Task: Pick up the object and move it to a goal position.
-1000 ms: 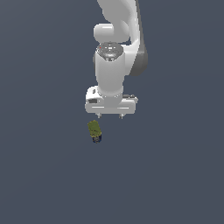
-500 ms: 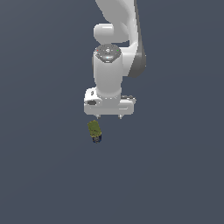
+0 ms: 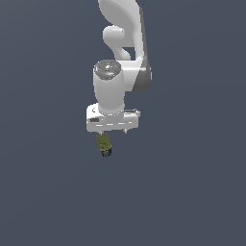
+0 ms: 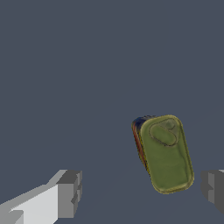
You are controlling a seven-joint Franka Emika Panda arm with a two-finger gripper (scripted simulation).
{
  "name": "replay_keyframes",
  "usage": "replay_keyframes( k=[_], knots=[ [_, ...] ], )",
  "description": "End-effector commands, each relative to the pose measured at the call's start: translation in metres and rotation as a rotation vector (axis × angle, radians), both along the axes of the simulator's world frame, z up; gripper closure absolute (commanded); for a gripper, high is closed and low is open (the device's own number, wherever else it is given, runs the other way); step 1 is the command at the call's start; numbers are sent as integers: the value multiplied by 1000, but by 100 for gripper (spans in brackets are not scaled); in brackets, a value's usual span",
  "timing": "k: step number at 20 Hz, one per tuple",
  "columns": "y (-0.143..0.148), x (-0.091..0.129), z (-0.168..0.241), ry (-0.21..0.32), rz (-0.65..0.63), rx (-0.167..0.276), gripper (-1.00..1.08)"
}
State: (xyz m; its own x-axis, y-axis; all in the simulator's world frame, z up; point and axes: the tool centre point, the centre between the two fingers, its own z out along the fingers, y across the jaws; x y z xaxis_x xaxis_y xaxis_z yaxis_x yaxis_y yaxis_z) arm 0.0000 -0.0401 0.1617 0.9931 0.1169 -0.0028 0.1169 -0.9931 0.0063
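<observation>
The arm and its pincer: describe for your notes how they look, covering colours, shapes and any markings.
The arm is glossy white, built of rounded tubular segments, with a grey disc cap on one joint and a darker grey band beside it. The pincer hangs from a white boxy bar. Its fingertips are blocky grey pads. No cables are visible, but the bar has a small dark marking.

We see a small olive-green, mottled, rounded-rectangular object (image 4: 167, 154) with a dark blue and reddish edge, lying on a plain grey-blue surface (image 4: 87, 65). It sits between two grey fingertips (image 4: 70, 194) of the white gripper (image 4: 140, 190), spread apart, untouched, nearer one finger.
</observation>
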Motion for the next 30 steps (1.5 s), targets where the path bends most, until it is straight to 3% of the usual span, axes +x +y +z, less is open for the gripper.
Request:
replay_keyframes(
  k=[1, 14, 30],
  knots=[
    [-10, 0, -10, 0, 44, 1, -92],
    [-49, -2, -47, -1, 215, 6, -92],
    [-54, -4, -77, -1, 238, 7, -92]
  ],
)
